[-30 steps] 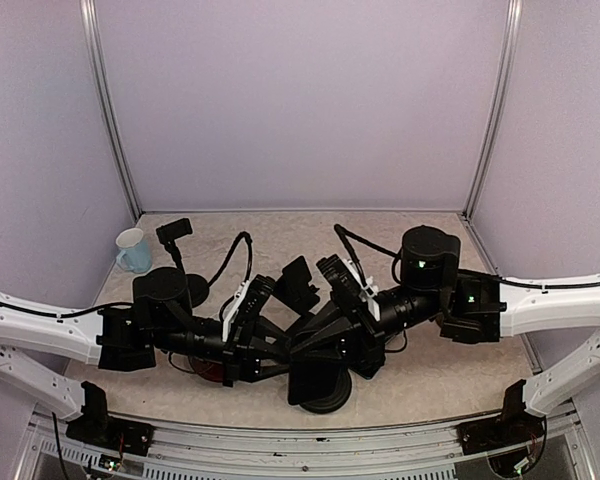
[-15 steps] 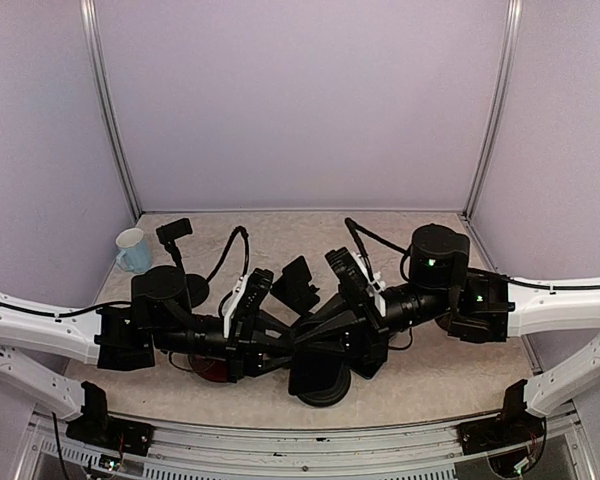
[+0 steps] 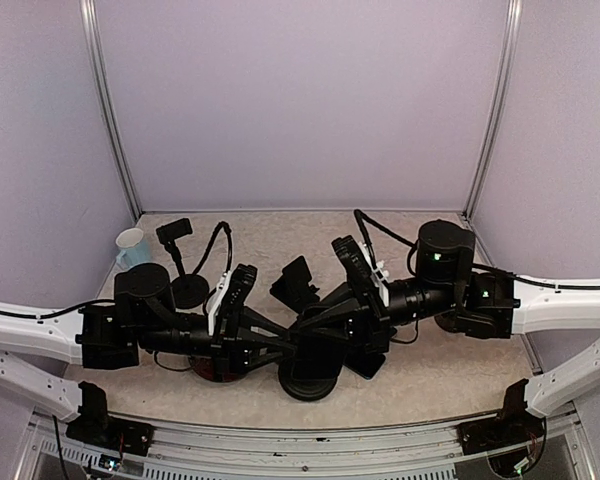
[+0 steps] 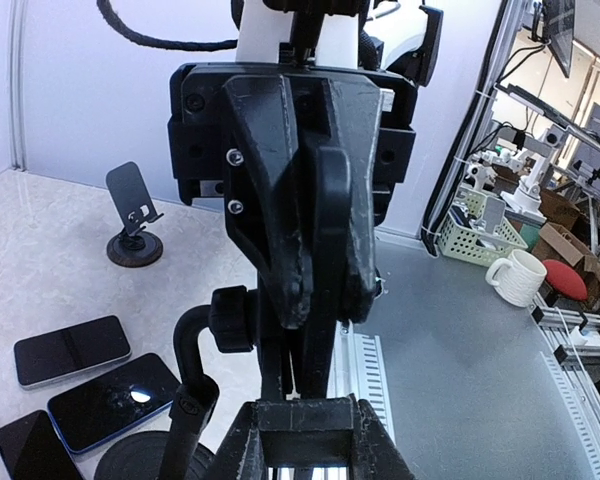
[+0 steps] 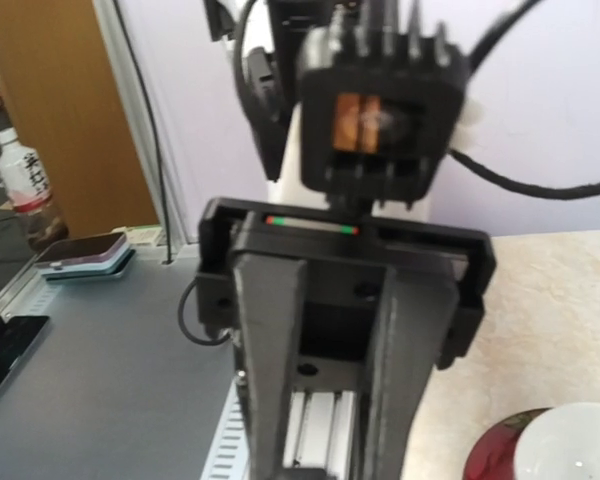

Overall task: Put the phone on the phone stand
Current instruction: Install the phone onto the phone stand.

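Two dark-screened phones (image 4: 72, 350) lie flat, side by side, on the pale worktop (image 4: 40, 230). Only my left wrist camera shows them clearly; from overhead the arms (image 3: 40, 330) hide most of them. A small folding phone stand (image 4: 130, 205) stands upright beyond, toward the far side. My right pincer (image 4: 320, 310) is closed; whether my left pincer (image 4: 310, 412) grips anything, I cannot tell.

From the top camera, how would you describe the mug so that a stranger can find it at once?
Start at the table's far left corner, where the metal post comes down. The mug stands just in front of that corner, close to the left wall and left of a stand. It is the only pale blue thing there; the stand and arms near it are black.
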